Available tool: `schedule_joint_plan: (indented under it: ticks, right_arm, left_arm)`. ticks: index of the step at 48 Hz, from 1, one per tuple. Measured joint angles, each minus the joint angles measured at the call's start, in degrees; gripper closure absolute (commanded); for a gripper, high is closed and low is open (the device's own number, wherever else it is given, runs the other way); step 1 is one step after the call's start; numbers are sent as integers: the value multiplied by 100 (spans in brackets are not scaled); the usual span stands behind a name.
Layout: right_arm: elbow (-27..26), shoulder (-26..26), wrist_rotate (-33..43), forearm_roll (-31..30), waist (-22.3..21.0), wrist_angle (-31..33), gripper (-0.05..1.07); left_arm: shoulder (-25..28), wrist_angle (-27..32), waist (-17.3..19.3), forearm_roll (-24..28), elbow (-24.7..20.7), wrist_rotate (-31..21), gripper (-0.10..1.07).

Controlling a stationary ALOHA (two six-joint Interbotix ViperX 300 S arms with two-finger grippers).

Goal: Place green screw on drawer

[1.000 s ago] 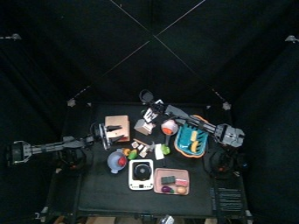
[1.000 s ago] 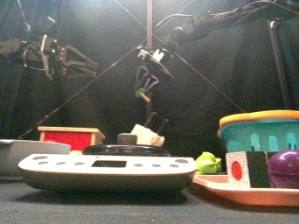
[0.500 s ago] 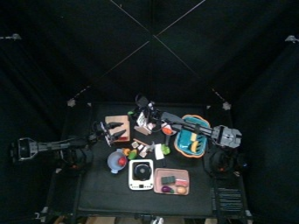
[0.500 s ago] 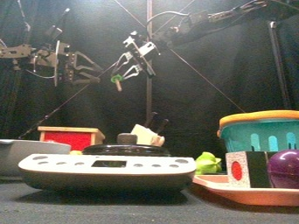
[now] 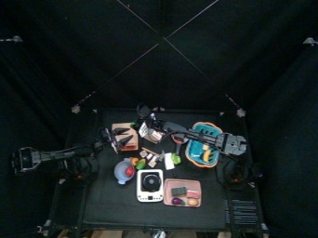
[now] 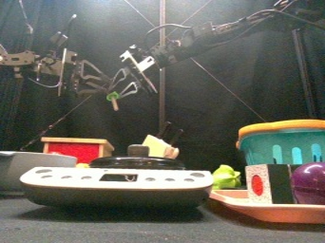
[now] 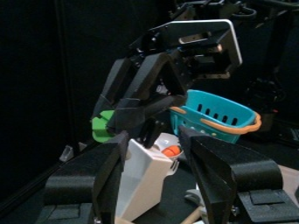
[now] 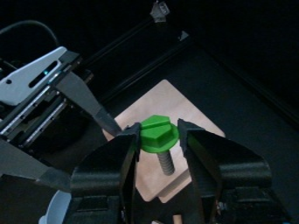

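over the last second my right gripper [image 6: 118, 92] has swung from the middle of the front view toward its left, still clamped on the bright green plastic screw with the grey threaded shank [image 8: 158, 134], which now hangs high above the small boxy tan-pink drawer cabinet with the red front [image 6: 76, 149] at lower left. my left gripper [image 7: 156, 179] hovers just beside it, jaws spread and holding nothing. i judge the carry is nearly done; what's left is lowering and letting go onto the top.
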Motion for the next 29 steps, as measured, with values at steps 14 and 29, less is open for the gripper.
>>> schedule_joint_plan:
  ticks: [14, 29]
  right_arm:
    - [-475, 563, 35, 26, 9, 176, 37]
    - [-932, 1063, 44, 176, 35, 360, 37]
  left_arm:
    - [-1011, 0, 88, -26, 475, 9, 12]
    - [-1811, -9, 114, -62, 765, 9, 12]
